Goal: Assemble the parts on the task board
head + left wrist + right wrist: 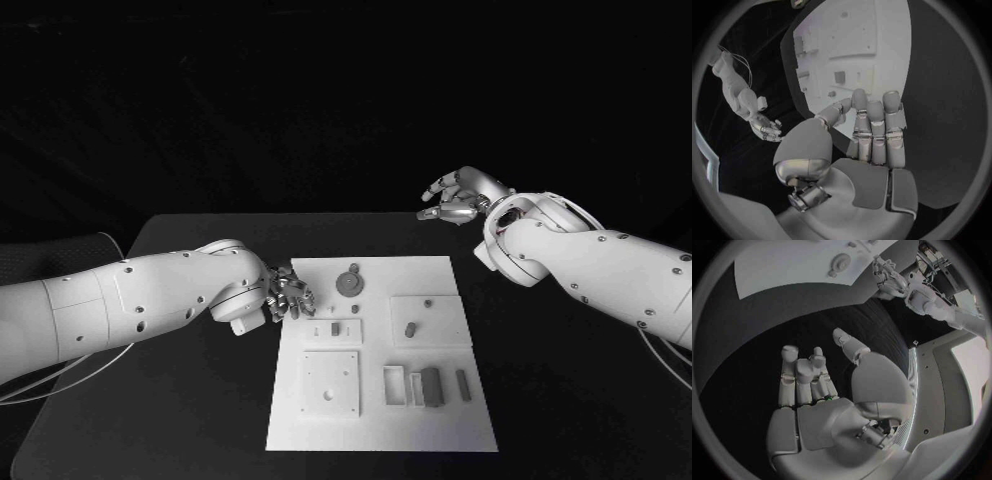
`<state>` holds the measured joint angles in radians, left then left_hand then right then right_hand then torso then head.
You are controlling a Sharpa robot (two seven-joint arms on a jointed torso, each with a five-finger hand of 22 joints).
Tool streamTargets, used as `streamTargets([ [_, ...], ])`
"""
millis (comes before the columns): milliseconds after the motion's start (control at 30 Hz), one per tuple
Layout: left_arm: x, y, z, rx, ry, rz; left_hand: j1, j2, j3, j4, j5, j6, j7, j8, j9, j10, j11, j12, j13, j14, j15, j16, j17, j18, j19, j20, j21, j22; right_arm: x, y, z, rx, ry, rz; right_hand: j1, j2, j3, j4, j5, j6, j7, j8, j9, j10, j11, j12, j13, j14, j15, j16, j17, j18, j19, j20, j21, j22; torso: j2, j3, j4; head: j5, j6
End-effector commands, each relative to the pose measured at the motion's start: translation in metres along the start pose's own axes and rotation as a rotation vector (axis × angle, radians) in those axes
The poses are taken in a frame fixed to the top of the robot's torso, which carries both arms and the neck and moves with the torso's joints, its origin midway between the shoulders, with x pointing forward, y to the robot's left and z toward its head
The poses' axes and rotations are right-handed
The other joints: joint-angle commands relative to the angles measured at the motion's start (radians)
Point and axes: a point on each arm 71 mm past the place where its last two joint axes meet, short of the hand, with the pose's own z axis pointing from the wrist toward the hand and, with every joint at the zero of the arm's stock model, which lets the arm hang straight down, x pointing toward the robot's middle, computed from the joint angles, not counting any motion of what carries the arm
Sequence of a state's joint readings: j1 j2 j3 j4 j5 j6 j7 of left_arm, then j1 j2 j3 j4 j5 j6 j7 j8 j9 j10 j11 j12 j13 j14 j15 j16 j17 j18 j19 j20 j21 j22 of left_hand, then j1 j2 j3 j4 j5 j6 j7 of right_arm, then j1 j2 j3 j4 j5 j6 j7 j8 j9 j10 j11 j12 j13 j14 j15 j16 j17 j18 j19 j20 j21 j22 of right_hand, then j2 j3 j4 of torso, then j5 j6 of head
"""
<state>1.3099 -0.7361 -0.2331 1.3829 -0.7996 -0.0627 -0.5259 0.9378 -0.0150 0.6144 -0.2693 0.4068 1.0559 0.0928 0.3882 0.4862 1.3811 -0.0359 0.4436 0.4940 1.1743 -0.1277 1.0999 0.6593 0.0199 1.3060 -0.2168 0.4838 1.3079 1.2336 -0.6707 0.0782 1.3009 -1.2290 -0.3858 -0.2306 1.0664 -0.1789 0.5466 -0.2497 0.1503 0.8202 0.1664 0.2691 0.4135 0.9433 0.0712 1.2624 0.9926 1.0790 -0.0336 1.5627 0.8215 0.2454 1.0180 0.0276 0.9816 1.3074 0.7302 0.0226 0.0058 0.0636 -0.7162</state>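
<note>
On the black table lies the white board, long side running away from the robot. At its left edge, near the far end, the left hand reaches over the board's border, fingers pointing toward the small grey parts; the head view leaves it hard to tell whether the fingertips touch the board or hover just above it. From the left wrist view, that hand has its fingers held straight and close together, the thumb's tip meeting the index fingertip, and nothing between them.

Counting what can be made out from above: one round grey disc near the far end, three small grey pieces on raised white squares at mid-board, one on the left and two on the right, and two grey bars standing near white slots toward the near right. Smaller details on the board are too fine to read.

Beyond the table's far right corner, the right hand is raised well clear of the board. Its wrist view shows the hand with fingers loosely extended, thumb apart, empty, and the board's far end with the disc in the distance.
</note>
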Motion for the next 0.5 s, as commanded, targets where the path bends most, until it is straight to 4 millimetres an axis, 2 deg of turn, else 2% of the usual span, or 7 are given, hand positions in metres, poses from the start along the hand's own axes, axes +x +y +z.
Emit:
streamTargets([
  [33, 0.0015, -0.0001, -0.0038, -0.009, -0.030, -0.027, 0.000, -0.011, 0.001, 0.000, 0.020, 0.073, -0.036, 0.004, 0.050, 0.002, -0.006, 0.006, 0.003, 0.000, -0.007, 0.006, 0.000, 0.027, -0.003, -0.011, 0.007, 0.025, 0.0010, 0.0001, -0.0003, -0.004, 0.014, -0.004, -0.001, 0.009, -0.002, 0.002, 0.002, -0.006, 0.015, 0.000, -0.001, -0.008, -0.001, -0.004, -0.001, -0.007, -0.003, -0.004, -0.001, 0.016, 0.001, -0.008, -0.007, 0.009, 0.000, -0.0015, 0.0002, -0.006, -0.001],
  [133, 0.0051, -0.0001, -0.0071, -0.004, -0.025, -0.028, -0.003, -0.015, 0.000, 0.000, 0.039, 0.078, -0.038, 0.006, 0.054, 0.005, -0.008, 0.014, 0.007, 0.004, -0.010, 0.012, -0.001, 0.027, 0.000, -0.013, 0.016, 0.025, 0.0010, 0.0000, -0.0004, -0.003, 0.015, -0.005, 0.000, 0.009, -0.002, 0.001, 0.002, -0.006, 0.015, 0.000, -0.001, -0.009, -0.001, -0.004, -0.001, -0.008, -0.003, -0.004, -0.001, 0.016, 0.001, -0.008, -0.007, 0.009, 0.001, -0.0014, -0.0002, 0.000, -0.003],
  [500, 0.0101, -0.0012, -0.0088, 0.010, -0.035, -0.008, -0.010, -0.029, -0.004, 0.010, 0.050, 0.102, -0.051, 0.015, 0.070, 0.014, -0.021, 0.056, 0.028, 0.018, -0.025, 0.050, 0.003, 0.026, 0.013, -0.025, 0.063, 0.025, 0.0011, -0.0001, -0.0005, -0.004, 0.017, -0.005, 0.001, 0.008, -0.002, 0.000, 0.002, -0.006, 0.015, 0.000, -0.002, -0.009, -0.001, -0.004, -0.002, -0.008, -0.003, -0.004, -0.001, 0.016, 0.001, -0.008, -0.007, 0.010, 0.001, -0.0019, -0.0008, 0.004, -0.011],
])
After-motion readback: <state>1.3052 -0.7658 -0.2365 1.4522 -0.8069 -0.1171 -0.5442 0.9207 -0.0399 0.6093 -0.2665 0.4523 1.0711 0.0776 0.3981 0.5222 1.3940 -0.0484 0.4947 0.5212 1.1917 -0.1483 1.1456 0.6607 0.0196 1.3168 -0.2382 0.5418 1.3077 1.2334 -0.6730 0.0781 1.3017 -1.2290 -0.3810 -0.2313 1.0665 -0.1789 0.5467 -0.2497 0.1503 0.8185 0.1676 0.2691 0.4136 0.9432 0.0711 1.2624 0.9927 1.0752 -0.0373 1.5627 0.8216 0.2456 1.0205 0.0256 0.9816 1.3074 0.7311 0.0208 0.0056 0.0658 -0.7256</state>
